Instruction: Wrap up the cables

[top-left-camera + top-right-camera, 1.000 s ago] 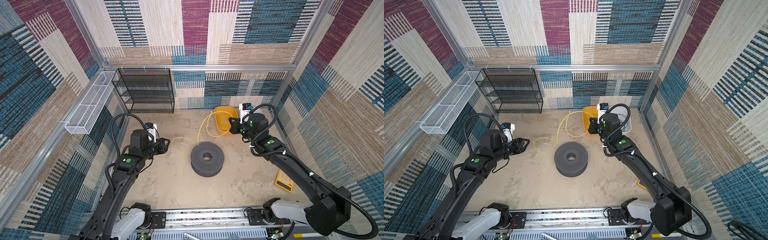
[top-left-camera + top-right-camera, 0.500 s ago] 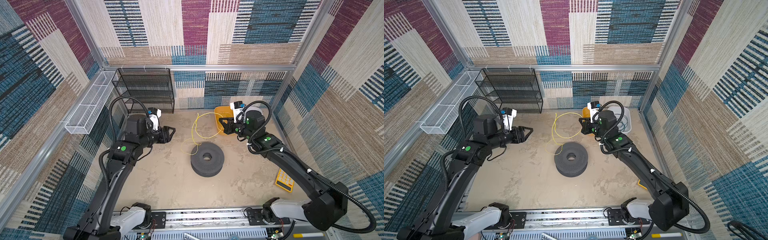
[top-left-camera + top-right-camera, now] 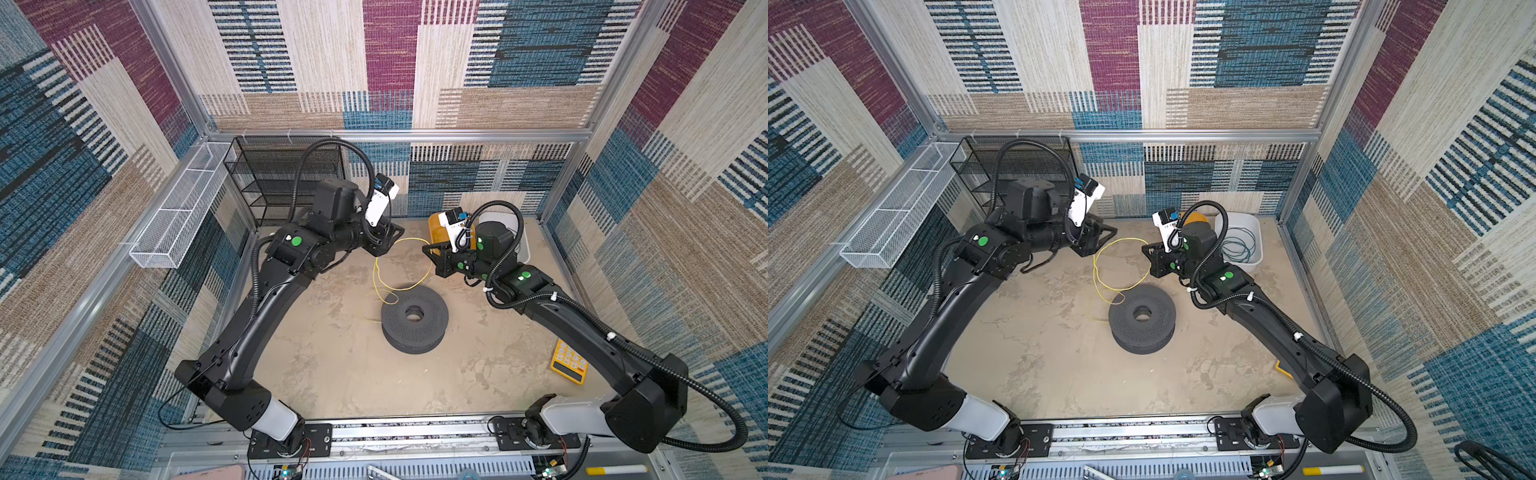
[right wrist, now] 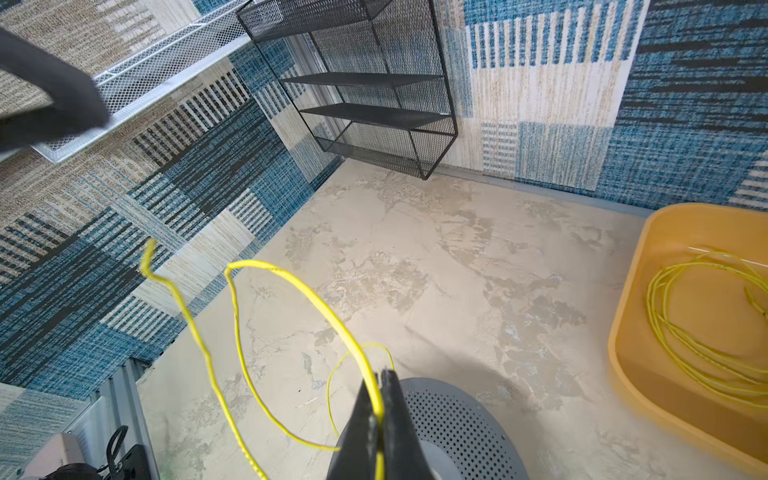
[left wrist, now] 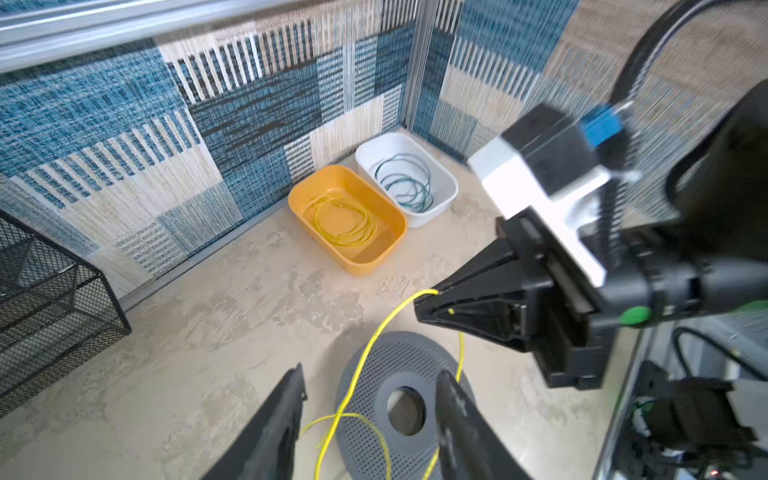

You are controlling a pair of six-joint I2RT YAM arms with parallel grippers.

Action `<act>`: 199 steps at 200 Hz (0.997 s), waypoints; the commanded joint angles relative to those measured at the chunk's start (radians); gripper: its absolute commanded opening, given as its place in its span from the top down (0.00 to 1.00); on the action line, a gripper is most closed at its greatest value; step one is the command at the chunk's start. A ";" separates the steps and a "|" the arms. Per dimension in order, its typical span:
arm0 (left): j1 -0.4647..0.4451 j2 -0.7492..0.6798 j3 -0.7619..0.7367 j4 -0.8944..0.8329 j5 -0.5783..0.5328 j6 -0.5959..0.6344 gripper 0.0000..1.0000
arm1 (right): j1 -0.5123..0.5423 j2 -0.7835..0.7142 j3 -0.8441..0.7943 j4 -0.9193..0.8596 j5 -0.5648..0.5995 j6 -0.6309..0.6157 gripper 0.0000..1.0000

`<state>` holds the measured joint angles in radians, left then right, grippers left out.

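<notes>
**Yellow cable strung btwn both grippers**

Thin bright-yellow cable (image 4: 316,306) hangs in loose loops over beige tabletop (image 3: 332,353). Its lowest loop meets the rim of the dark grey perforated spool disc (image 3: 432,328), w/ a short tail on the tabletop beside it. R gripper (image 4: 380,372): jaws together, pinched on cable. L gripper (image 5: 370,374): jaws apart, cable runs btwn fingers (image 5: 282,415); can't tell if it touches them. Second yellow coil (image 5: 340,224) lies in orange-yellow plastic tub (image 5: 361,266) by back wall. Thin teal-green cable (image 5: 405,183) is coiled in white plastic tub (image 5: 449,195), which touches the yellow one. Black wire-mesh rack (image 3: 286,178) stands in back L corner
</notes>
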<state>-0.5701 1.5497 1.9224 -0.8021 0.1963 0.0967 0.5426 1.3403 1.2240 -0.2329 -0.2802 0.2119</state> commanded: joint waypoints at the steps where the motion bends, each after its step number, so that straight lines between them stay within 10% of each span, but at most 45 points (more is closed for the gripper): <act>1: -0.011 0.029 0.008 -0.045 -0.100 0.131 0.47 | 0.003 -0.009 0.011 0.000 -0.010 -0.025 1.00; 199: -0.016 0.027 -0.168 0.007 -0.081 0.146 0.67 | 0.014 -0.059 -0.025 0.023 -0.092 -0.019 1.00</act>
<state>-0.5854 1.5894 1.7786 -0.8352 0.1333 0.2195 0.5552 1.2877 1.2011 -0.2504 -0.3439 0.1860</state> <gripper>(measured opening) 0.306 0.061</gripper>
